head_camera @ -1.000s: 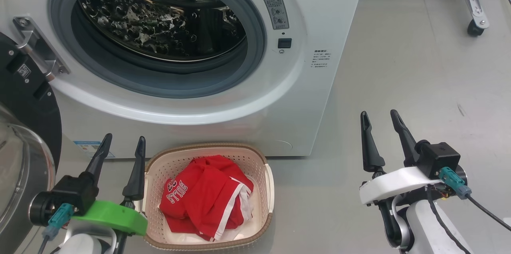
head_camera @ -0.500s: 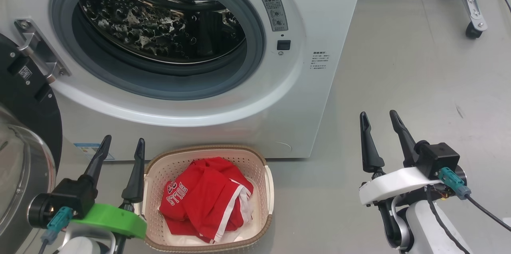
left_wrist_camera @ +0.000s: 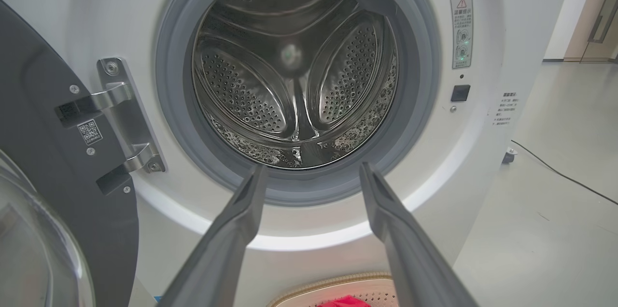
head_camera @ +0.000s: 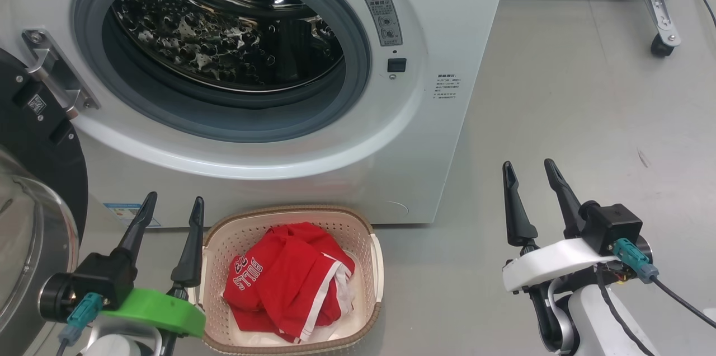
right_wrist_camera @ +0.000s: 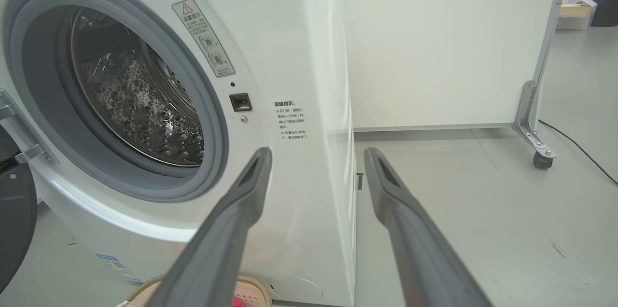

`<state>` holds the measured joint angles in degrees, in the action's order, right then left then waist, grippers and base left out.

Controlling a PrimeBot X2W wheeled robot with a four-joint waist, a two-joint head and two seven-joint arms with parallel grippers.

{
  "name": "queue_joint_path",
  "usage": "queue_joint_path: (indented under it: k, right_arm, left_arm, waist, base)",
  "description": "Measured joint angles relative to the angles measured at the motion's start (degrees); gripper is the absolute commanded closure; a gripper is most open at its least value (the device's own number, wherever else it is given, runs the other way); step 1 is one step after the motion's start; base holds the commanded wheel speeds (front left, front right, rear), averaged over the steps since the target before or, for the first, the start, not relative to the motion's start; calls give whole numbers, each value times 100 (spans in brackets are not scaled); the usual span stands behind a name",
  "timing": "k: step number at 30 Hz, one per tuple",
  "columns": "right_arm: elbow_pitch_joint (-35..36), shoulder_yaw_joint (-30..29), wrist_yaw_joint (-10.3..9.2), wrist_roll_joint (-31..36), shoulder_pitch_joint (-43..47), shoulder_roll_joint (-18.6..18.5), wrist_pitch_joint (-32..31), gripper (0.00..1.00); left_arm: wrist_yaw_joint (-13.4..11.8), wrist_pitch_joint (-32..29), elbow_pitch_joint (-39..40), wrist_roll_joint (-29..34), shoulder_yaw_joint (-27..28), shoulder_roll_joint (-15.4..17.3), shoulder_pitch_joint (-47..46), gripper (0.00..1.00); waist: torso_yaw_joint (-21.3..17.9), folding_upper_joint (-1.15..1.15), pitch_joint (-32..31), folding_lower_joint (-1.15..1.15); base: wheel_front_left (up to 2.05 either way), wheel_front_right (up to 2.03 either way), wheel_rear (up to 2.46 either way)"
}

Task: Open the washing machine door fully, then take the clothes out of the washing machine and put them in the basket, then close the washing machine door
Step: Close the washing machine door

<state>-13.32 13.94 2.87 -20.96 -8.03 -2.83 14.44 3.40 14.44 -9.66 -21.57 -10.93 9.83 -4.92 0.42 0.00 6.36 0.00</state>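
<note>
Clothes [head_camera: 285,283] lie bundled in the basket [head_camera: 349,230], a red heap with white stripe trim and white "BULLS" lettering showing on the side nearer the left end effector [head_camera: 174,197]. The basket stands on the grey floor [head_camera: 559,93], close in front of the washing machine [head_camera: 442,3] and below its grey-rimmed round opening. The washing machine door [head_camera: 31,132] hangs swung out on its metal hinge [head_camera: 53,73] at the machine's left; its black frame and the curve of its glass bowl sit at the left edge of the head view. Through the opening the perforated steel drum [left_wrist_camera: 294,65] gleams.

The left end effector hovers just beside the basket's left handle, its two dark fingers spread wide apart and pointing at the lower front of the machine, with nothing between them. The right end effector [head_camera: 527,163] hangs over bare floor, well apart from the basket and past the machine's right front corner. Its fingers are likewise spread wide and grip nothing. A metal leg with a caster [head_camera: 663,45] stands farther back on the floor.
</note>
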Motion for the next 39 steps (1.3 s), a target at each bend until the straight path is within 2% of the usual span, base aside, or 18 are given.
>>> queue_joint_path:
  k: [20, 39]
  right_arm:
    - [0, 0, 0, -1, 14, 1, 0, 0]
    - [0, 9, 0, -9, 14, 1, 0, 0]
  left_arm:
    - [51, 0, 3, 105, 143, -118, 46, 0]
    - [101, 0, -3, 201, 202, -164, 47, 0]
  waist:
    - [12, 0, 39, 0]
    - [23, 0, 41, 0]
  base:
    - [-30, 31, -1]
    - [-110, 110, 0]
